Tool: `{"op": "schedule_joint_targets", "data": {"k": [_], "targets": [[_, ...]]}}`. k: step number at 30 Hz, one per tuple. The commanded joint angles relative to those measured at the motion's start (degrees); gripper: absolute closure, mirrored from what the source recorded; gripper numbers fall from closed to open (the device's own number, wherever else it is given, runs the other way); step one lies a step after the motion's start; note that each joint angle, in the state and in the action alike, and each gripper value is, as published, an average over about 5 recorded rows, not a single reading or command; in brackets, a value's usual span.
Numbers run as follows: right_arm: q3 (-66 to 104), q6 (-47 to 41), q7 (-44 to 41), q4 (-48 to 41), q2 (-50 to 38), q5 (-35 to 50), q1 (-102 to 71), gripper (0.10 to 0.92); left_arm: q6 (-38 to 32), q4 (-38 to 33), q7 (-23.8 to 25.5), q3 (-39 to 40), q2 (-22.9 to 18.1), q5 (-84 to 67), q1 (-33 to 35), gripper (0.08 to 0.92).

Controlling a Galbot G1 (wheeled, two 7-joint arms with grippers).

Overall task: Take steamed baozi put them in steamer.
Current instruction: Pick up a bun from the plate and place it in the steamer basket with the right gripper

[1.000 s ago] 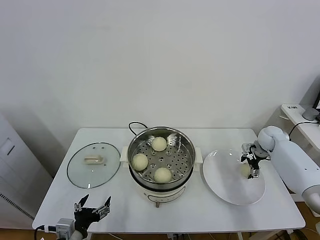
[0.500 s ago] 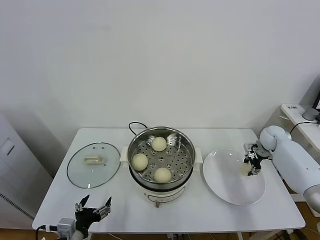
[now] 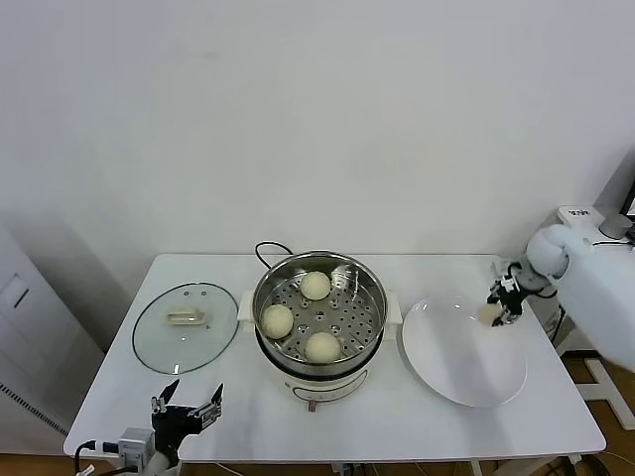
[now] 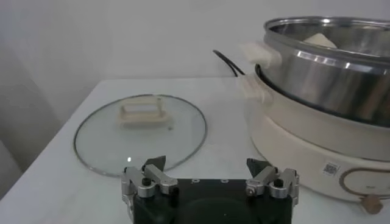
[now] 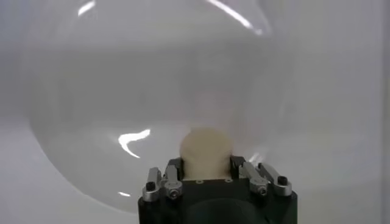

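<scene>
The steel steamer [image 3: 319,317] stands mid-table with three cream baozi on its perforated tray: one at the back [image 3: 316,286], one on the left [image 3: 278,320], one at the front [image 3: 322,346]. My right gripper [image 3: 496,310] is shut on another baozi [image 3: 488,313], held above the far right part of the white plate [image 3: 461,357]. In the right wrist view that baozi [image 5: 206,152] sits squeezed between the jaws, with the plate [image 5: 91,122] below it. My left gripper [image 3: 186,414] hangs open at the table's front left edge, holding nothing [image 4: 206,173].
A round glass lid [image 3: 187,326] with a cream handle lies left of the steamer, also seen in the left wrist view [image 4: 141,133]. A black cord [image 3: 268,249] runs behind the pot. A white cabinet [image 3: 585,223] stands beyond the table's left end.
My right gripper has closed on the baozi on the plate and lifted it up and toward the plate's far right. The left arm has barely moved.
</scene>
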Motion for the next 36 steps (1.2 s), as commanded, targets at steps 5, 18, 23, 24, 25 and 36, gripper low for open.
{"op": "schedule_joint_targets", "data": {"k": [5,18,23,24,25,36], "targets": [[-48.77,-21.86,3.08,24.51,-4.81,43.22,44.17,0.541,-1.03,-1.61,-0.77,0.36,0.03,2.78,-0.25,0.177],[-57.16,-32.08,12.04,24.52,15.12,61.91,48.82,0.491,-2.08,-3.77,-1.40,1.76,-0.16,3.08,0.28,0.177],[-56.28,-34.41,15.59,22.40,19.70,62.41,44.77,0.491,-2.22,-3.98,-1.43,1.83,-0.05,2.92,0.24,0.177],[-55.82,-34.87,16.17,21.83,20.51,62.28,43.78,0.491,-2.21,-3.94,-1.43,1.76,-0.01,2.88,0.18,0.177],[-55.31,-35.38,16.71,21.18,21.32,62.10,42.67,0.491,-2.21,-3.87,-1.42,1.69,0.02,2.84,0.12,0.177],[-52.46,-38.51,18.63,18.04,22.53,52.96,34.67,0.488,-1.97,-3.35,-1.27,1.35,0.22,2.28,-0.42,0.177]]}}
